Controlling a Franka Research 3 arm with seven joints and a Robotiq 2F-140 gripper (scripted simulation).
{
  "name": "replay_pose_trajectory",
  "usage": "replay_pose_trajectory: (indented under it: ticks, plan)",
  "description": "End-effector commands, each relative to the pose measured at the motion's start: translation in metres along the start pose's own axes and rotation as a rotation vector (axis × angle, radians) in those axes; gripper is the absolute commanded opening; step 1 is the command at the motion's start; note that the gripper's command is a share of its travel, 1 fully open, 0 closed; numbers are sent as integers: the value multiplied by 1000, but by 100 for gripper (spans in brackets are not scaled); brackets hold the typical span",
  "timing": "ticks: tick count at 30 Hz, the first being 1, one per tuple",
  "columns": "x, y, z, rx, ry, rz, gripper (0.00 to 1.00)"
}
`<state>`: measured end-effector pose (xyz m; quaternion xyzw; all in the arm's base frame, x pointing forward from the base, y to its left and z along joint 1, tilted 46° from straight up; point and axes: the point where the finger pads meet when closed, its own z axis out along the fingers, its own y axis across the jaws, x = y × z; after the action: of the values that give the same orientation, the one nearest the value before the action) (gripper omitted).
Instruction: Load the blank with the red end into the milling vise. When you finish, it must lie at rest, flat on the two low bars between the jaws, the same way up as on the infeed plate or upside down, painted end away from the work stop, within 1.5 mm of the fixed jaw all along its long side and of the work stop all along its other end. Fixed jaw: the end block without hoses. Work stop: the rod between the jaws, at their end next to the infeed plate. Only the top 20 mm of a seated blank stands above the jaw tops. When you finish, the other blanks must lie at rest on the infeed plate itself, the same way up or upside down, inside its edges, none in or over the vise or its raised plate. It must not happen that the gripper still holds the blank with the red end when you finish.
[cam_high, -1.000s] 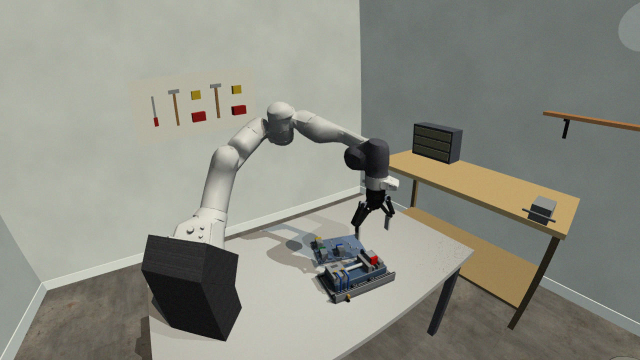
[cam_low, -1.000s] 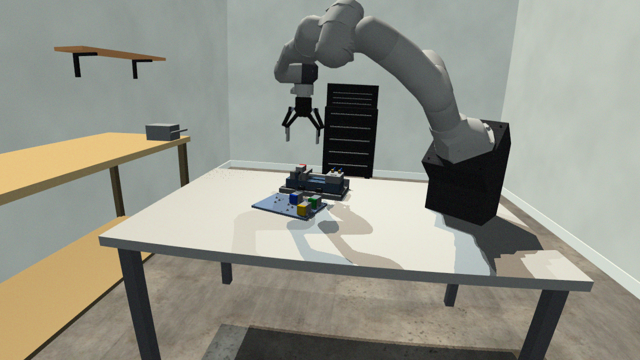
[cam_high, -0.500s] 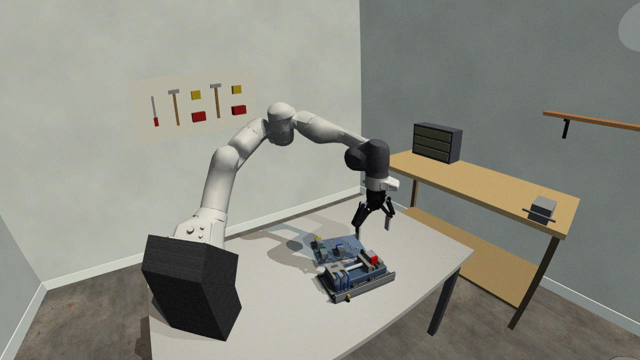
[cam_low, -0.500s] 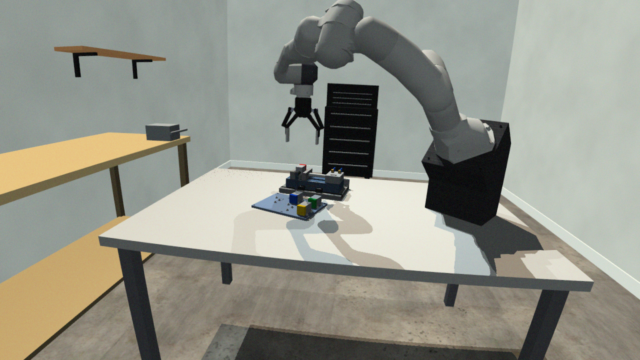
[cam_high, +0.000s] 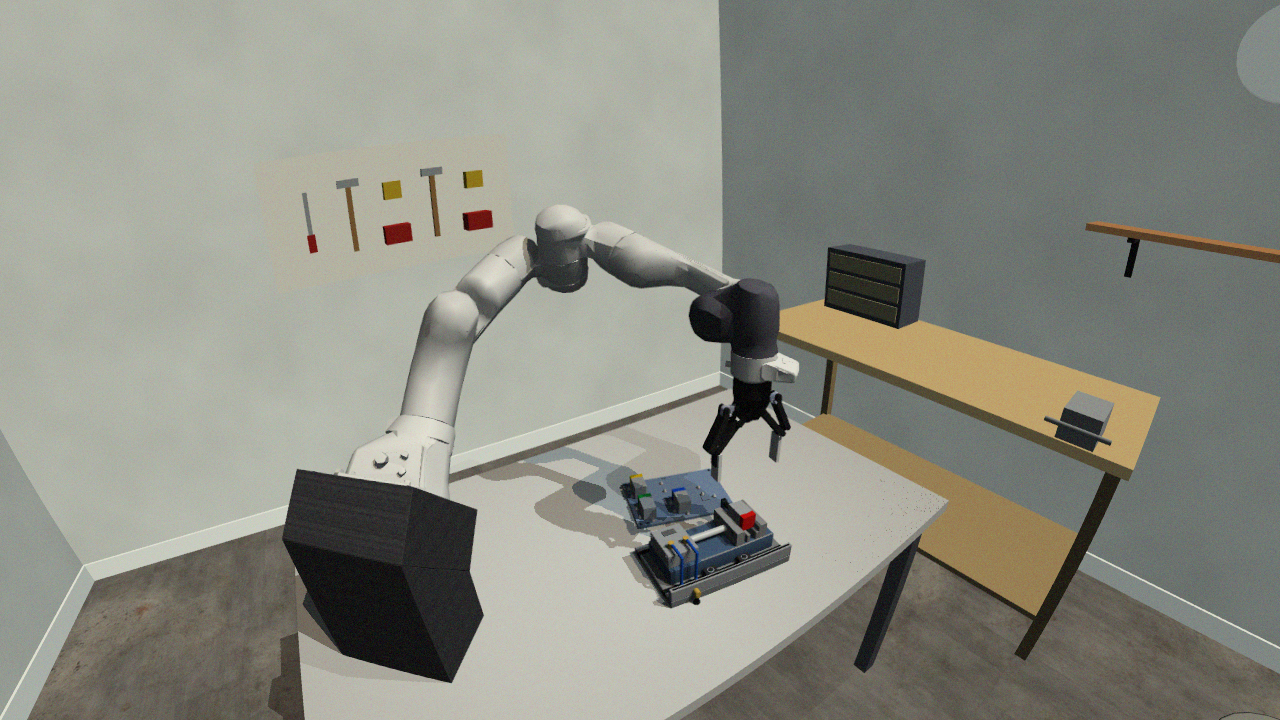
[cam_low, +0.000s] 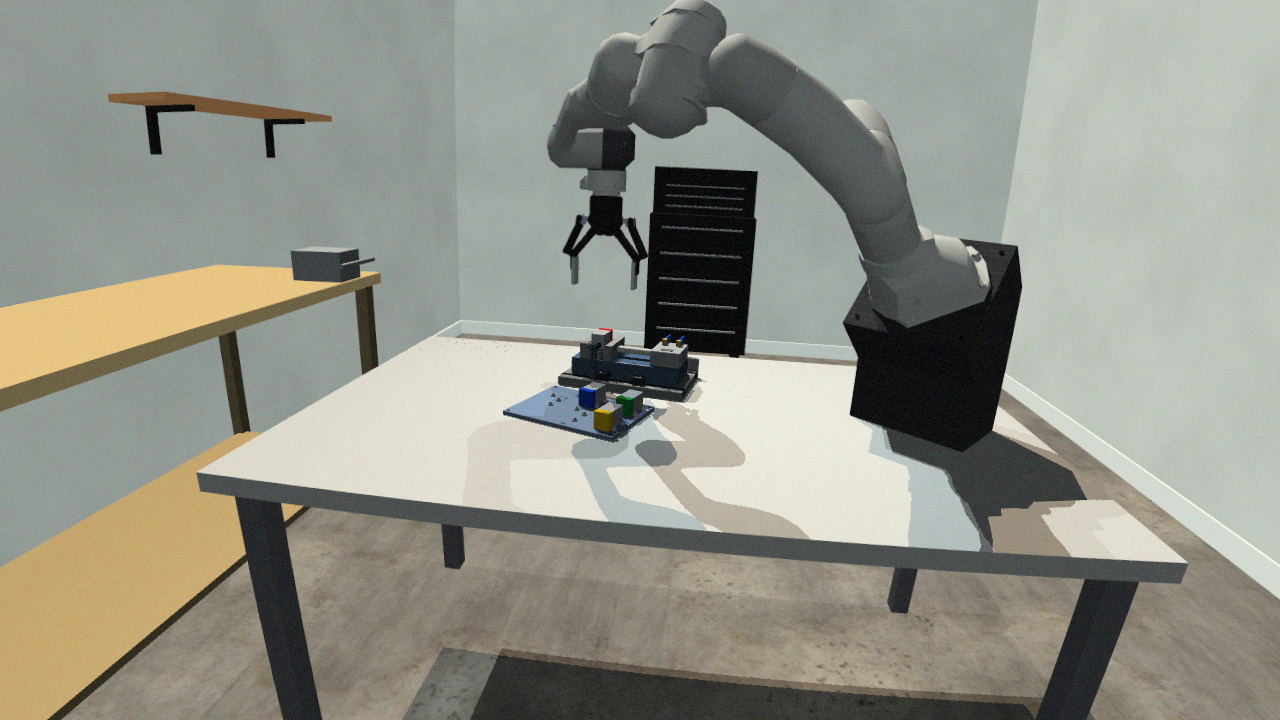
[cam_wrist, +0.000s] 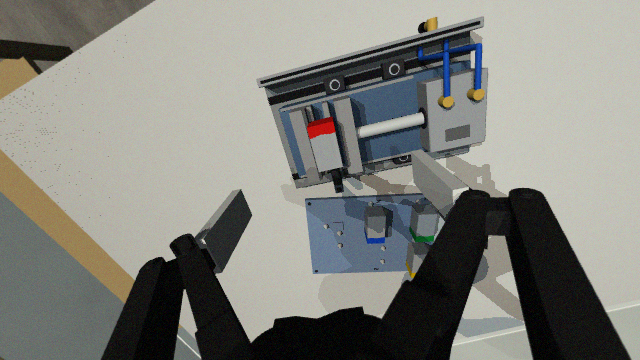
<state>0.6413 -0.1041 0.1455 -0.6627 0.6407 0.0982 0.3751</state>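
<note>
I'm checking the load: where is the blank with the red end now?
In the wrist view, the red-ended blank is left of the white rod, between the vise jaws.

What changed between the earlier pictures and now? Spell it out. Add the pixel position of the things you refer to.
Nothing visibly changed; nothing was gripped or released. The claw (cam_high: 745, 465) (cam_low: 604, 284) (cam_wrist: 325, 185) stayed open and raised, the red-ended blank (cam_high: 747, 520) (cam_low: 603, 337) (cam_wrist: 326, 150) in the vise (cam_high: 716, 553) (cam_low: 626, 368) (cam_wrist: 385, 146), the blue-ended blank (cam_high: 681, 502) (cam_low: 591, 396) (cam_wrist: 376, 225) on the infeed plate (cam_high: 657, 484) (cam_low: 537, 410) (cam_wrist: 320, 250).
</note>
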Motion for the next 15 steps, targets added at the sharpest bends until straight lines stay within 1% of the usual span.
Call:
replay_pose_trajectory:
  ticks: [1, 15]
  plan:
    - [0, -1, 1, 1, 1, 5, 100]
    - [0, 0, 0, 0, 0, 0, 100]
